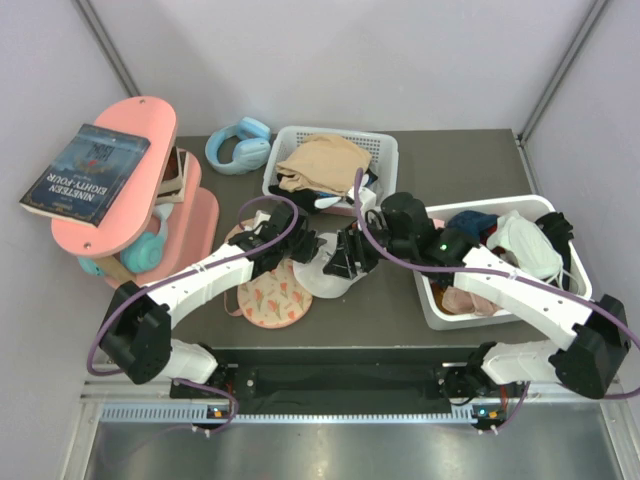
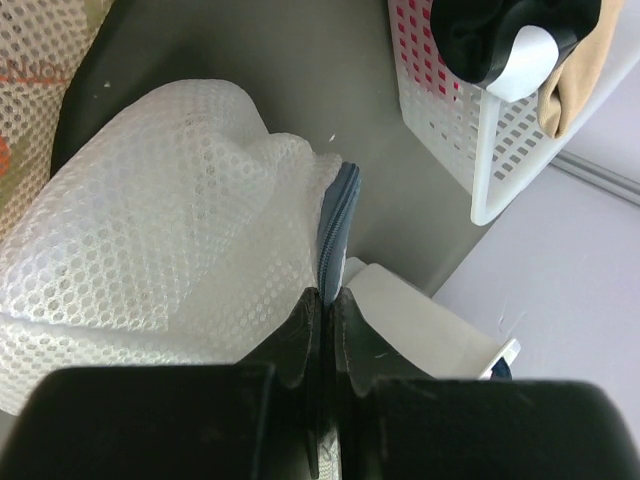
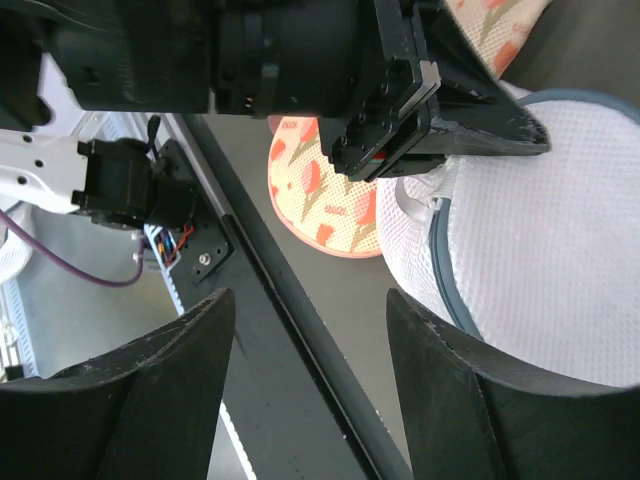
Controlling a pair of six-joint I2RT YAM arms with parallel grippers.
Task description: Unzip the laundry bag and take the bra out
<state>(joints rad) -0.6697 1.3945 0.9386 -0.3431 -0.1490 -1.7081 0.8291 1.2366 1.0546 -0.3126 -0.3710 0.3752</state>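
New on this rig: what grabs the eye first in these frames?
Both arms converge mid-table on the white mesh laundry bag: the left claw is shut on its dark zip rim, and the right claw is open beside it. The peach floral mesh bag lies next to the white one on its left. At far left, a pink shelf carries a book.
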